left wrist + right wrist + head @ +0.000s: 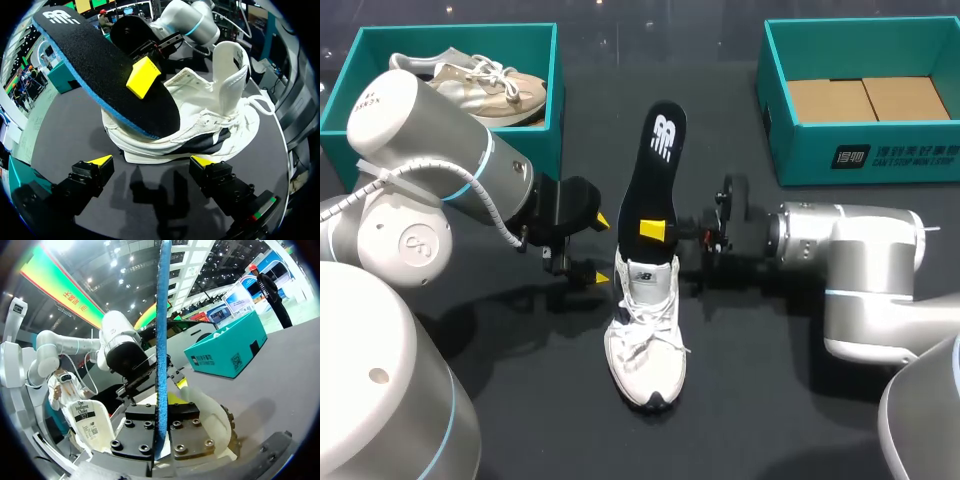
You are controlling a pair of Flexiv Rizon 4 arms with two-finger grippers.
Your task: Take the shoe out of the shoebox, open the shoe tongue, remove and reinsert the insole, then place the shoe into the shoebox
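Right end effector (655, 229) pinches the insole (661, 165), left end effector (603, 250) hangs released; unheld, the shoe (645, 335) may skid when the insole drags.

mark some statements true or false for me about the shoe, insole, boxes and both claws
1. The left claw is open, beside the white shoe. True.
2. The right claw is shut on the black insole. True.
3. The white shoe is inside a shoebox. False: it stands on the table, outside both the left shoebox and the right shoebox.
4. The left shoebox is empty. False: a beige shoe lies in it.
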